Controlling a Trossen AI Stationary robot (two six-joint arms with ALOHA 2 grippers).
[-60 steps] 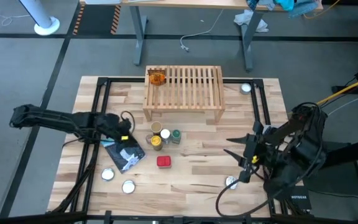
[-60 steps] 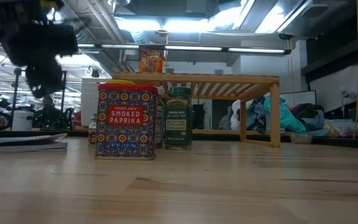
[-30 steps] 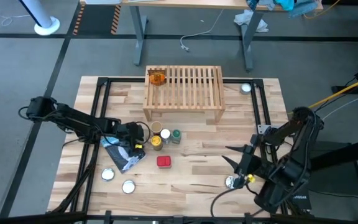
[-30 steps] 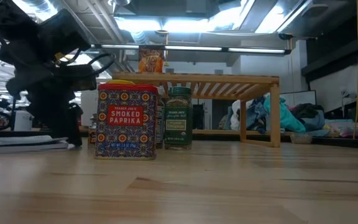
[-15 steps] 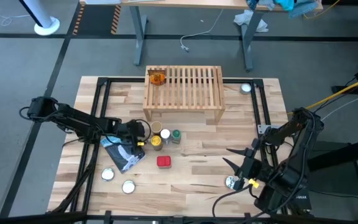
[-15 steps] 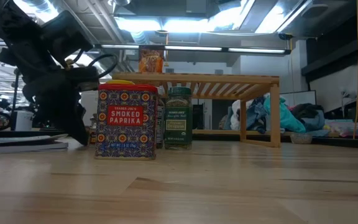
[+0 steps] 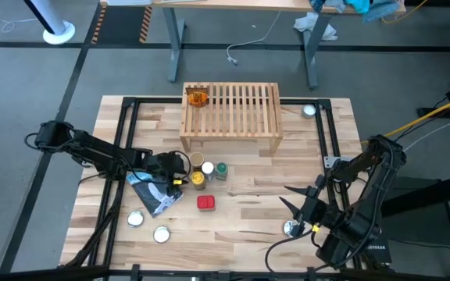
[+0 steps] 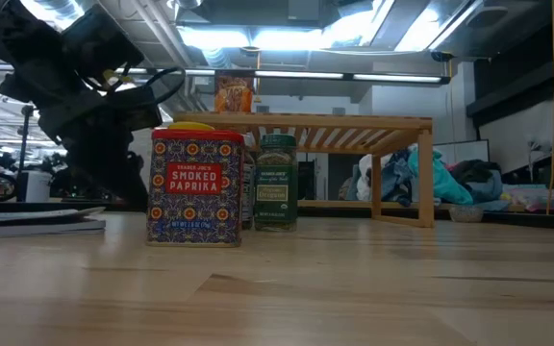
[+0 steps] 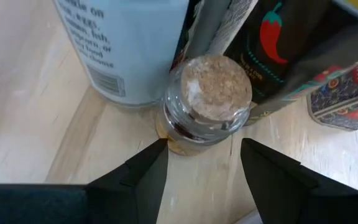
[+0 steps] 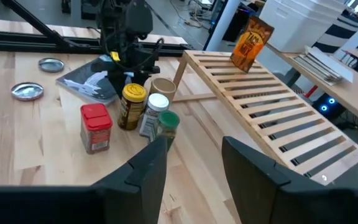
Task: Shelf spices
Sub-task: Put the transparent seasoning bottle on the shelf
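The red tin (image 8: 195,187) reads "TRADER JOE'S SMOKED PAPRIKA"; the green-lidded jar (image 8: 277,182) beside it carries print too small to read. On the desk (image 7: 241,218) in front of the shelf (image 7: 231,113) stands the jar cluster; the orange packet (image 7: 198,97) sits on the shelf's left corner. The left claw (image 9: 201,158) stands open around a small cork-stoppered clear jar (image 9: 207,102), fingers either side; whether they touch it is unclear. A white jar (image 9: 126,46) behind is cut off. The right claw (image 10: 191,155) hovers open and empty, right of the cluster.
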